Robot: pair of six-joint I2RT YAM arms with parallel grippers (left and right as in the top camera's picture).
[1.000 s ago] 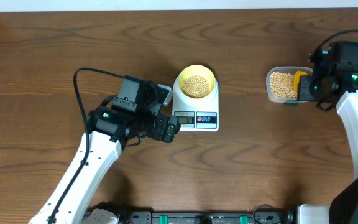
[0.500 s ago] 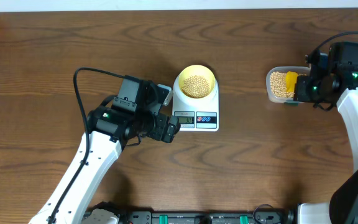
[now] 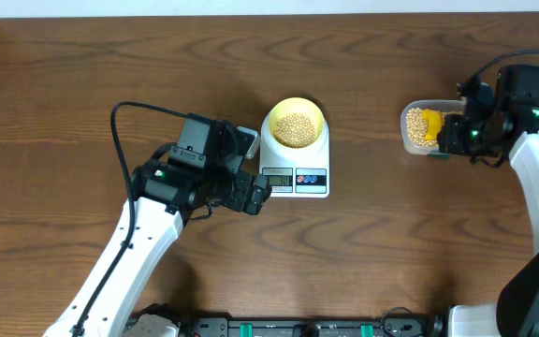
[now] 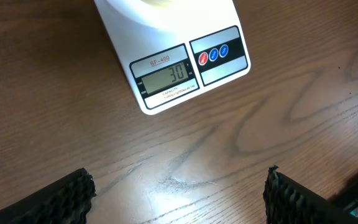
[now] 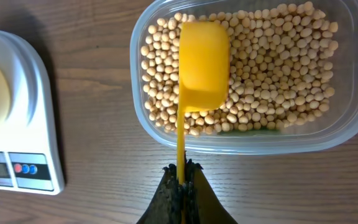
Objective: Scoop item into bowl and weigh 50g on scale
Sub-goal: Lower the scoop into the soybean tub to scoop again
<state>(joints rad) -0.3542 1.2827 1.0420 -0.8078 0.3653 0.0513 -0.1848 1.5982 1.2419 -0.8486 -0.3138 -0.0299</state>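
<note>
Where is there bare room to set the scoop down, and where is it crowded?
Free: wood between scale and tub; the front strip right of the left arm. Crowded: by the left claw at the scale, and right of the tub.

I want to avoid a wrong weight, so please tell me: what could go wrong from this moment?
1. The scale shows 30; a full scoop of beans might overshoot 50.
2. The right gripper jaws pinch only the thin handle's end, so the scoop could twist and spill between tub and bowl.
3. The left gripper hovers close to the scale; a touch may disturb the reading.
</note>
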